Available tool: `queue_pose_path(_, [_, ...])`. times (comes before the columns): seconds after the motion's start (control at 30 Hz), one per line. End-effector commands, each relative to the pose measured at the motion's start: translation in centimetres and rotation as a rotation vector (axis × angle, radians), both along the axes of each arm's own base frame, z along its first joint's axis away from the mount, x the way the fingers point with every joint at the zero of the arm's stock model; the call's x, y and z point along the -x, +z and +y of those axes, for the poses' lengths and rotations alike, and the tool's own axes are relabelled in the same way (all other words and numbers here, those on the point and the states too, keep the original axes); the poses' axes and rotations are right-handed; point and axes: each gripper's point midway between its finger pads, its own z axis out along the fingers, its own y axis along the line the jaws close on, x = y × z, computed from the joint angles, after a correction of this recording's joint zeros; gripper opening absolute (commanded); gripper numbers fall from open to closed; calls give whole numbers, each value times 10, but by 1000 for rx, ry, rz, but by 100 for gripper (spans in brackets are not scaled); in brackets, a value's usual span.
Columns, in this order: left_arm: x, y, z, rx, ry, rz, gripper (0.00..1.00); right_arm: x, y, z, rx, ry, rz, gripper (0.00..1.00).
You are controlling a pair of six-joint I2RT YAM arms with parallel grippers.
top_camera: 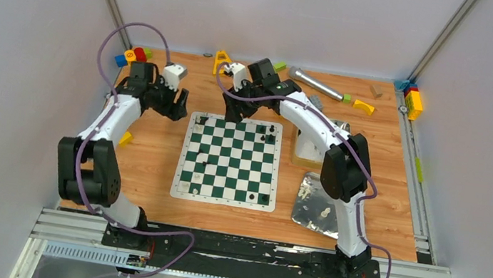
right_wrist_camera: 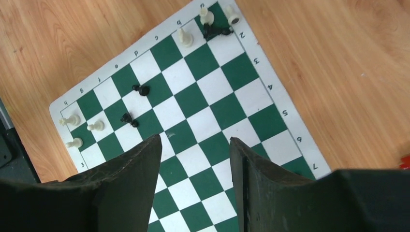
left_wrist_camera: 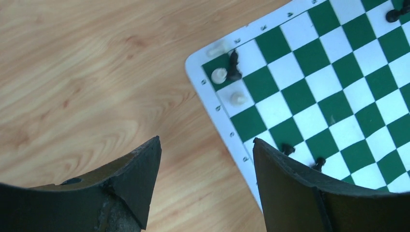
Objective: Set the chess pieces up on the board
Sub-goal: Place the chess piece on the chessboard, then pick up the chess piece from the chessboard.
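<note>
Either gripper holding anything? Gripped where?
Nothing held. The left gripper is open beside the board; the right gripper is open above it, nothing between its fingers.

Toy blocks [top_camera: 136, 55] and a silver tube [top_camera: 315, 84] line the far edge of the table [top_camera: 396, 180], a shiny tray [top_camera: 310, 205] nearer

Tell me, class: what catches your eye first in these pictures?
The green-and-white board lies centrally with only a few chess pieces scattered on it. The left pincer and right pincer hover open and empty near its far edge. Colourful blocks litter the table's far edge.
</note>
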Motion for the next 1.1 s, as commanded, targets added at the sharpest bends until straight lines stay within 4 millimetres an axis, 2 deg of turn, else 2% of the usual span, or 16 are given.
queue_pose_path(0.0, [-36,12,-39,-3,-74,-40,76,13,25,5,-79,17,-13,53])
queue_pose_path(0.07, [-44,6,-57,-38,-118,-26,72,13,24,-2,-77,7,-13,51])
queue_pose_path(0.2, [-54,-13,-81,-132,-185,18,64,9,23,-19,-79,-19,-5,47])
queue_pose_path(0.23, [-52,-18,-88,-151,-208,37,62,8,24,-24,-81,-25,-1,47])
queue_pose_path(0.4, [-57,-44,-99,-247,-256,105,53,6,25,-45,-83,-57,5,44])
queue_pose_path(0.7, [-56,-77,-95,-355,-275,191,48,3,19,-74,-83,-102,26,42])
queue_pose_path(1.07, [-64,-87,-93,-393,-282,197,49,6,14,-78,-97,-94,57,41])
